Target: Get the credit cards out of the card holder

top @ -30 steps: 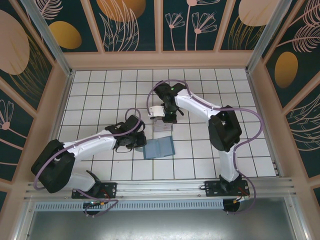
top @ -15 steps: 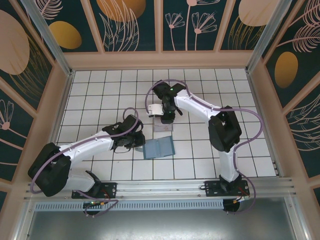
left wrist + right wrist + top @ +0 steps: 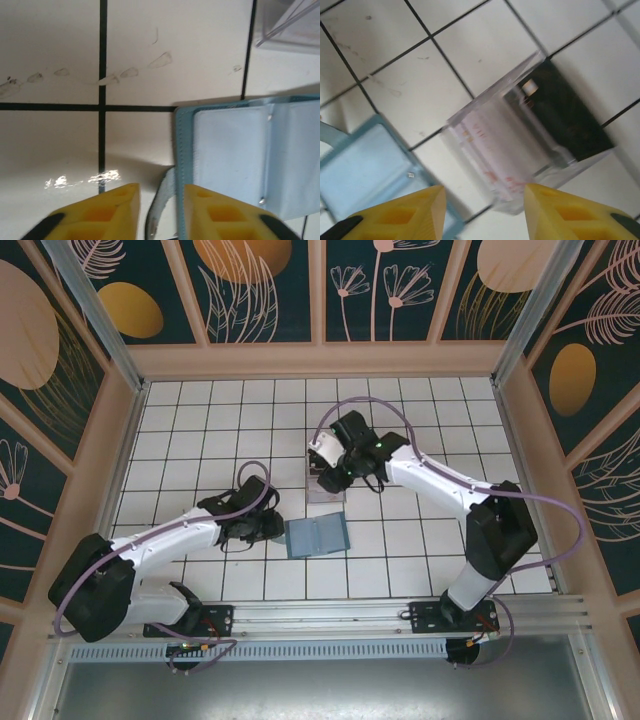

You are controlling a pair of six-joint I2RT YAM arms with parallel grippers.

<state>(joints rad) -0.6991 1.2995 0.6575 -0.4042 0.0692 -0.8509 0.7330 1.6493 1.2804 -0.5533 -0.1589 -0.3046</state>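
Note:
The teal card holder (image 3: pixel 317 537) lies open and flat on the tiles, its pale inner slots (image 3: pixel 235 160) facing up. My left gripper (image 3: pixel 278 530) is at its left edge; the jaws (image 3: pixel 161 192) stand a little apart, open, astride the holder's stitched rim and a curved strap (image 3: pixel 159 210) without pinching them. My right gripper (image 3: pixel 328 480) hovers open (image 3: pixel 485 200) over a clear plastic box (image 3: pixel 520 150). Inside the box lie credit cards: a dark one (image 3: pixel 565 120) and a pale pinkish one (image 3: pixel 502 142). The card holder's corner (image 3: pixel 365 170) shows at lower left in the right wrist view.
The clear box (image 3: pixel 327 488) sits one tile behind the card holder; its corner (image 3: pixel 295 25) shows in the left wrist view. Wooden walls (image 3: pixel 320 360) fence the white tiled floor, and a metal rail (image 3: pixel 320 615) runs along the near edge.
My right gripper has opened over the box, and its arm's elbow has swung out to the right. The left gripper has widened slightly and slid a little left at the holder's edge.

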